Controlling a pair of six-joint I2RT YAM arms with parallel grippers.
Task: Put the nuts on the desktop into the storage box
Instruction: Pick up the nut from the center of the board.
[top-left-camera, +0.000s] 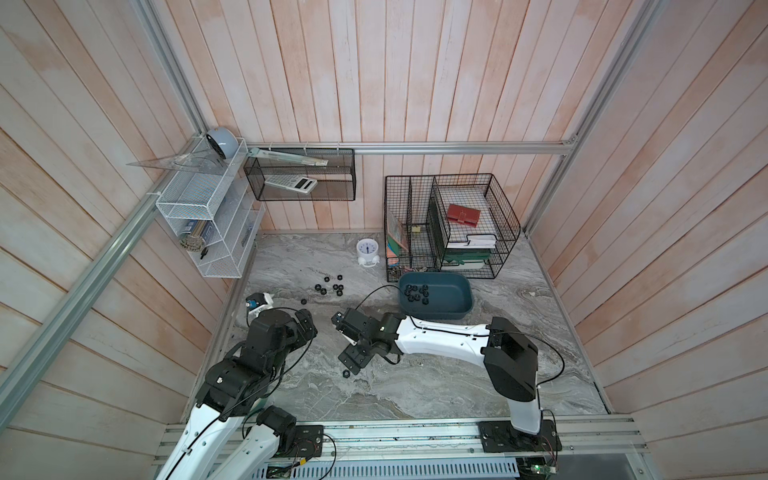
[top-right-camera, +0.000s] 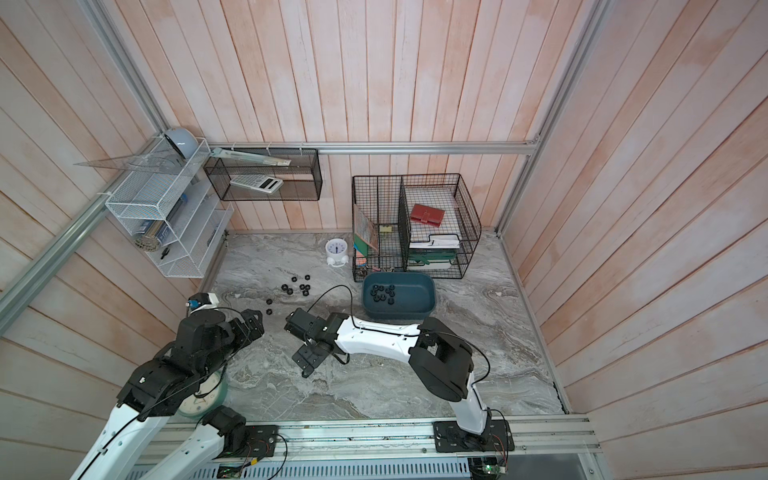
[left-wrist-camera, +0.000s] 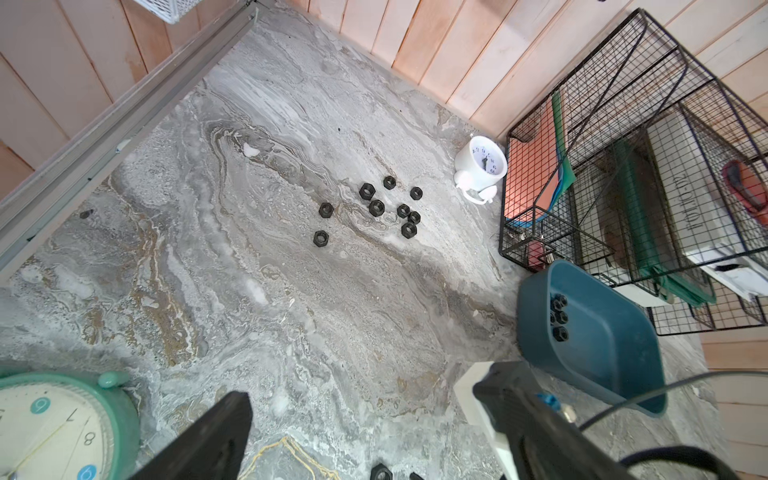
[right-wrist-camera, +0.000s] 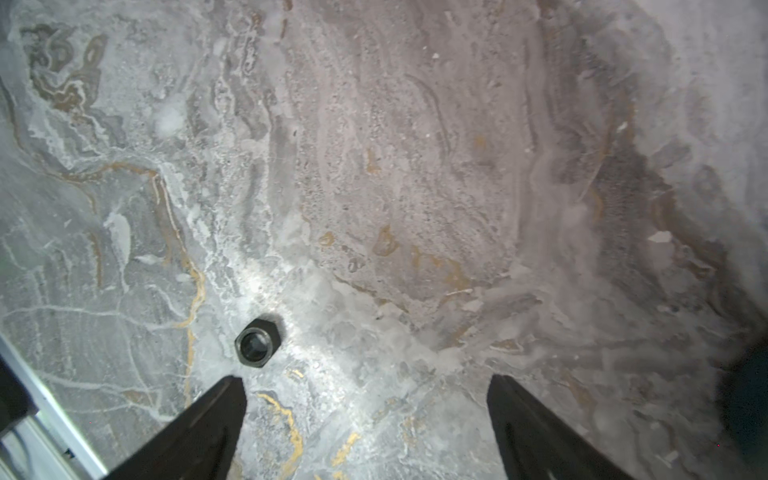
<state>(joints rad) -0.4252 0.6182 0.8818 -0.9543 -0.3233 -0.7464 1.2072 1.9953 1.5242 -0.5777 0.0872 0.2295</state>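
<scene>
Several small black nuts (top-left-camera: 330, 286) (top-right-camera: 300, 287) (left-wrist-camera: 388, 208) lie clustered on the grey marble desktop (top-left-camera: 415, 386), far left of centre. The teal storage box (top-left-camera: 451, 299) (top-right-camera: 415, 297) (left-wrist-camera: 602, 345) sits to their right and holds several nuts (top-left-camera: 417, 291) (left-wrist-camera: 559, 316). My right gripper (top-left-camera: 352, 361) (right-wrist-camera: 365, 378) hangs open, low over the desktop. A single nut (top-left-camera: 345, 374) (right-wrist-camera: 257, 341) lies just beyond one fingertip, not between the jaws. My left gripper (top-left-camera: 307, 322) (left-wrist-camera: 370, 388) is open and empty, with two stray nuts (top-right-camera: 269, 306) (left-wrist-camera: 380, 471) close by.
A white clock (top-left-camera: 368, 251) and black wire baskets (top-left-camera: 453, 224) stand at the back by the box. A green alarm clock (left-wrist-camera: 54, 428) (top-right-camera: 203, 395) lies under my left arm. A small white camera is mounted on my left gripper. A white mesh rack (top-left-camera: 203, 216) hangs on the left wall.
</scene>
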